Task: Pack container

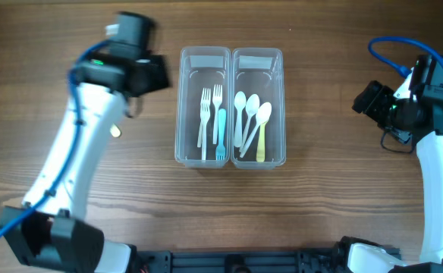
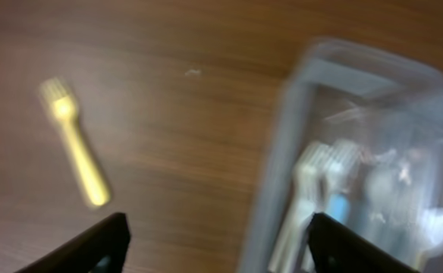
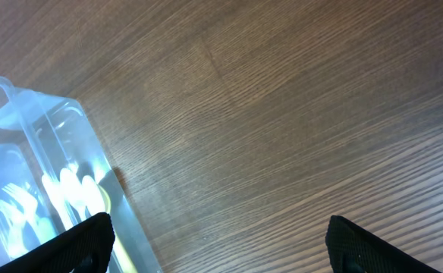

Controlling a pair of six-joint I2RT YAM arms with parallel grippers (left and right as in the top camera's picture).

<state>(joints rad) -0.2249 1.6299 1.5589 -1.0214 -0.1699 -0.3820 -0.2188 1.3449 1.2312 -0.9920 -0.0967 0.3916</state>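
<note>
Left tool (image 2: 218, 246): fingers spread wide, gripping nothing, poised above the worktop (image 2: 168, 98). Yellow fork (image 2: 75, 152) lies flat on the worktop, left of the fork container (image 2: 278, 159), clear of both container and tool. Right tool (image 3: 218, 246): likewise spread, empty, right of that container.

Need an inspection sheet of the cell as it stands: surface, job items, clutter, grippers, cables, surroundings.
Surface: wooden table, no spills or marks seen.
Job's things: left container holds four forks, three white and one blue; right container holds several spoons; yellow fork lies loose on the table, left of the containers.
Clutter: nothing seen.
Grippers: left gripper open, empty, above the table near the left container; right gripper open, empty, right of the containers.
Cables: left blue cable runs along its arm; right blue cable loops above its arm; both are apart from the containers.
Surroundings: black base rail at the near edge.
</note>
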